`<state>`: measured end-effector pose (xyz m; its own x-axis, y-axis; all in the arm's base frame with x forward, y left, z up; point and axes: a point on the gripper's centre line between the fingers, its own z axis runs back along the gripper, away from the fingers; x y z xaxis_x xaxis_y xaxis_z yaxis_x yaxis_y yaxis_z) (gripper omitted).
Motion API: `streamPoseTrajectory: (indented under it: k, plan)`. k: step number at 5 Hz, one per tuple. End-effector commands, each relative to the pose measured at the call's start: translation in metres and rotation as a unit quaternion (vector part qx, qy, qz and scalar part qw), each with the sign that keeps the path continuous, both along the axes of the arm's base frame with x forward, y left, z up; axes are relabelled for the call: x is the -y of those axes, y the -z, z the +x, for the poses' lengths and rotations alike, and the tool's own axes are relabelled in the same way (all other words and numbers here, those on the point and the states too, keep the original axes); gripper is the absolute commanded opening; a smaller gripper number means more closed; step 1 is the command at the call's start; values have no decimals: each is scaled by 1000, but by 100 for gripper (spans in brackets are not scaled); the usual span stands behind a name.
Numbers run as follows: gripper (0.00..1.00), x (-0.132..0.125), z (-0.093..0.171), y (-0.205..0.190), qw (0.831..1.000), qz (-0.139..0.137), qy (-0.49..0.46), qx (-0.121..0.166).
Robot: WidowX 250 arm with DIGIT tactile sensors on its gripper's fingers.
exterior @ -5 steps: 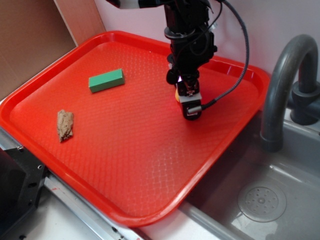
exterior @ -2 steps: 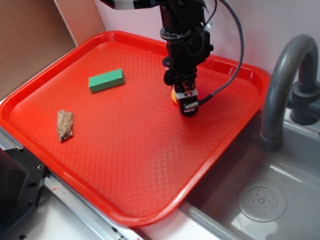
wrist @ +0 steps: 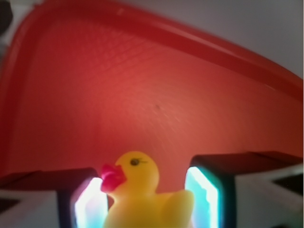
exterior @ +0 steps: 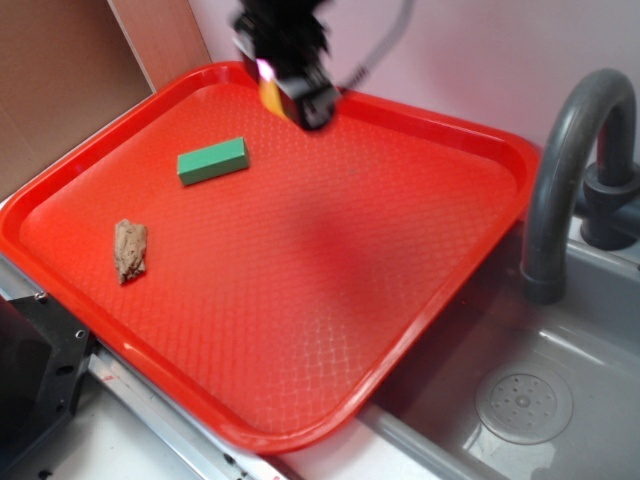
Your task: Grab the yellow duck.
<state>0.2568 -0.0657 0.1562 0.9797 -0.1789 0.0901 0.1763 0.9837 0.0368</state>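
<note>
**Duck in the pincer and riding above the tray**

The gripper (exterior: 290, 92) is hanging over the far edge of the red tray (exterior: 300, 300), blurred in the exterior view, with a sliver of yellow showing at its tip. The wrist view is making the matter plain: the yellow duck (wrist: 140, 192) is sitting upright between the two fingers (wrist: 205, 190), its red beak pointing to the left of that picture, and the pads are lying close against its body on either side. So the pincer is pinching the duck rather than standing spread or pressed together on nothing. Behind the duck the tray floor is looking soft and far off, which suggests the duck is hanging clear of the surface, not resting on it.

The green block (exterior: 212, 160) and the brown lump (exterior: 130, 250) are lying on the left part of the tray, well apart from the gripper and untouched. The grey tap (exterior: 560, 190) and sink (exterior: 520, 400) are sitting to the right, out of play.

As a judgement, the grab itself is looking done: the duck is caught and lifted. What is remaining is little, chiefly keeping the grip firm, since a small rounded rubber body could slip from between flat pads.
</note>
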Motion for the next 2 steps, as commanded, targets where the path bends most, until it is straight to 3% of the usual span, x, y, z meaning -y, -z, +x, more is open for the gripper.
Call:
streamPoseTrajectory:
  k: [1, 2]
  plan:
    - [0, -39, -67, -76, 991, -82, -86, 68]
    - [0, -43, -57, -73, 996, -82, -37, -8]
